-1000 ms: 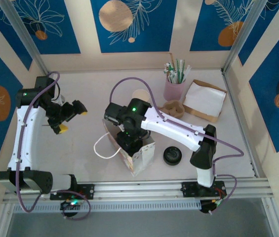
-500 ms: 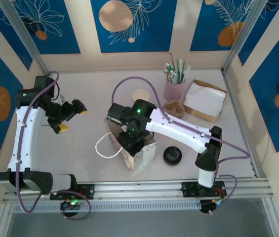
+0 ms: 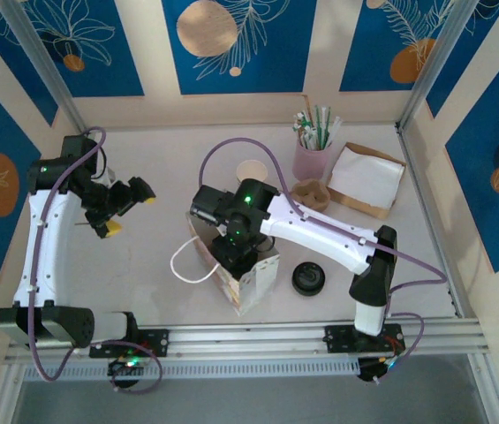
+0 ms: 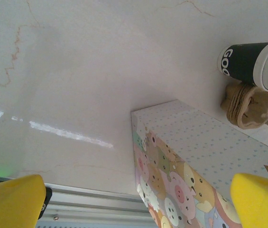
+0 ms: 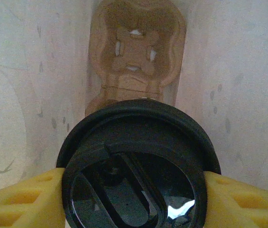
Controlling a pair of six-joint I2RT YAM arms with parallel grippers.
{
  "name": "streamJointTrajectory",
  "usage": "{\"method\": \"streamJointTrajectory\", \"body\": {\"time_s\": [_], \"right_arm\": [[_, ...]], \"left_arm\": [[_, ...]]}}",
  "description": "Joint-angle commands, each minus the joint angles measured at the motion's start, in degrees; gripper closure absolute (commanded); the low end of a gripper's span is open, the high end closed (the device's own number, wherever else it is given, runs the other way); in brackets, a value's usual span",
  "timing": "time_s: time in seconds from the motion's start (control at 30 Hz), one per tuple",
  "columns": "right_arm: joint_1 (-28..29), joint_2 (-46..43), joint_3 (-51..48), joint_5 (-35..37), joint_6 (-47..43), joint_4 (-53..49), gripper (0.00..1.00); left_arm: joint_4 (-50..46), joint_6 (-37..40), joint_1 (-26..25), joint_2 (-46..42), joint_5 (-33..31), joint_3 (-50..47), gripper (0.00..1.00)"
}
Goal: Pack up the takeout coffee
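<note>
The takeout coffee (image 5: 138, 161), a cup under a round black lid, sits between the yellow fingers of my right gripper (image 5: 134, 199), which is shut on it. It hangs inside the patterned paper bag (image 3: 253, 278), above a brown cardboard carrier (image 5: 136, 52) on the bag's floor. In the top view the right wrist (image 3: 236, 238) covers the bag's mouth and hides the cup. My left gripper (image 3: 130, 215) stands open and empty over the table left of the bag, whose cartoon-printed side (image 4: 181, 175) shows between its yellow fingertips (image 4: 13, 202).
A round black disc (image 3: 308, 278) lies right of the bag. Behind it are a white paper cup with a dark band (image 3: 252, 170), a cardboard carrier (image 3: 309, 194), a pink cup of straws (image 3: 313, 155) and a brown packet with white napkins (image 3: 366, 179). The bag's handle (image 3: 187, 263) loops left.
The right arm shifted slightly to the right over the bag early in the second, then held still. The left arm has not moved.
</note>
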Motion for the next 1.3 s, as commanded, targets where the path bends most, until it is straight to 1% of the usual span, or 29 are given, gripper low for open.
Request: {"method": "streamJointTrajectory", "body": {"time_s": [0.0,0.87,0.97,1.07,1.27], "right_arm": [[0.62,-1.19,-0.94,0.5,0.03,-0.21,0.4],[0.54,-0.92,-1.3,0.59,-0.01,0.57,0.4],[0.55,-0.84,-1.21,0.53,-0.11,0.46,0.34],[0.75,-0.84,-1.2,0.88,-0.03,0.44,0.26],[0.79,-0.51,-0.68,0.92,-0.35,0.14,0.23]], "left_arm": [[-0.68,-0.04,0.59,0.05,0.88,0.79,0.0],[-0.95,0.11,0.68,0.26,0.51,0.98,0.0],[-0.96,0.14,0.68,0.34,0.55,0.99,0.0],[-0.96,0.09,0.63,0.35,0.6,1.0,0.0],[-0.78,0.09,0.64,0.36,0.69,0.98,0.0]]}}
